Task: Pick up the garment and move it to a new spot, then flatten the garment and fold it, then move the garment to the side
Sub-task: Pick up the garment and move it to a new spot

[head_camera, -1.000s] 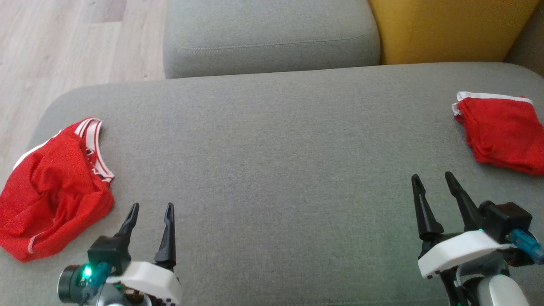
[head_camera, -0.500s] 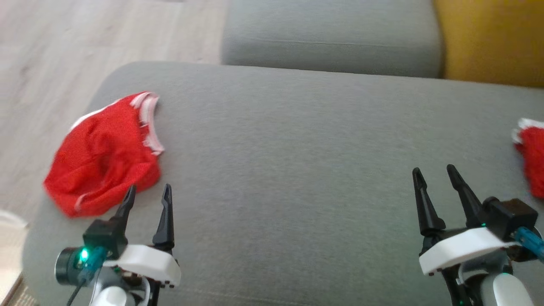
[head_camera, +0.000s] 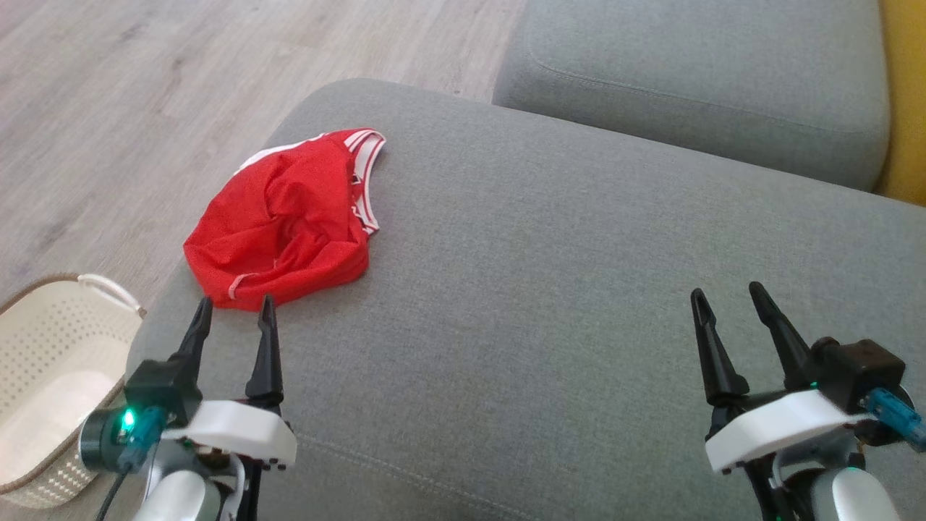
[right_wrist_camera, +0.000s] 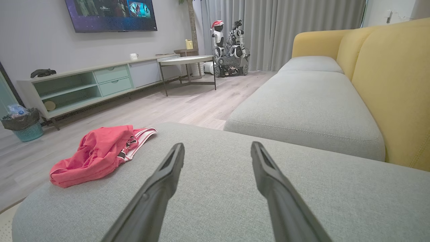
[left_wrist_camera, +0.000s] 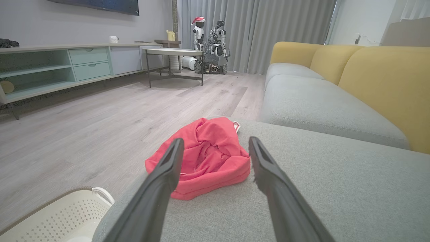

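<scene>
A crumpled red garment (head_camera: 286, 221) with white trim lies near the left end of the grey sofa seat (head_camera: 550, 289). It also shows straight ahead in the left wrist view (left_wrist_camera: 205, 158) and at the left in the right wrist view (right_wrist_camera: 95, 154). My left gripper (head_camera: 235, 307) is open and empty, its fingertips just short of the garment's near edge. My right gripper (head_camera: 723, 293) hovers open and empty over bare cushion far to the right.
A cream perforated basket (head_camera: 51, 362) stands on the wood floor beside the sofa's left end. A second grey seat cushion (head_camera: 694, 79) lies beyond, with yellow backrests (right_wrist_camera: 393, 87) at the right. A coffee table and a TV bench stand farther off.
The head camera has swung left, so the crumpled garment sits nearer the centre and the basket has come into view. The folded red garment at the right has left the picture. Both grippers stayed open.
</scene>
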Controlling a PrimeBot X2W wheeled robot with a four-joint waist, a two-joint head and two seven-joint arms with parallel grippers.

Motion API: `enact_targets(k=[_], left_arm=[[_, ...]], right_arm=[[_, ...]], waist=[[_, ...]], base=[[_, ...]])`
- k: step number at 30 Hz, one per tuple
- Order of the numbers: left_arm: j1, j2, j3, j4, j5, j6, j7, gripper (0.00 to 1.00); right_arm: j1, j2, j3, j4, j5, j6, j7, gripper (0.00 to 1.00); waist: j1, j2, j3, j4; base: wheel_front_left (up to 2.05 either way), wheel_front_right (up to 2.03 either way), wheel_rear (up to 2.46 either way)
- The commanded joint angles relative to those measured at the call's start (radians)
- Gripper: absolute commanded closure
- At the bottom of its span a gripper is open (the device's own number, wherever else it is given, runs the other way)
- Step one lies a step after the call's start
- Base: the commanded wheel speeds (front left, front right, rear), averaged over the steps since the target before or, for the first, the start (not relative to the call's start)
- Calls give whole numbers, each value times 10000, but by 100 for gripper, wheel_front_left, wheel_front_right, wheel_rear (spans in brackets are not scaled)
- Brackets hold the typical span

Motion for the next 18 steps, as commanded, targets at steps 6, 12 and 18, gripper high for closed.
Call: enact_targets(k=[6,12,18], left_arm=[[-648,135,404,-252,-24,-46,-171,0],[-685,138,380,-229,-14,-33,-196,0],[-887,159,361,-145,-1,-61,-211,0]], right_arm=[[-402,-42,248,-396,-27,-9,41,0],[-430,-40,223,-400,-63,-9,61,0],[-488,-58,197,-470,-126,-9,99,0]], waist=[[0,0,-1,100],[0,0,43,56],[0,0,164,15]], base=[[0,0,0],[0,0,0],[0,0,0]])
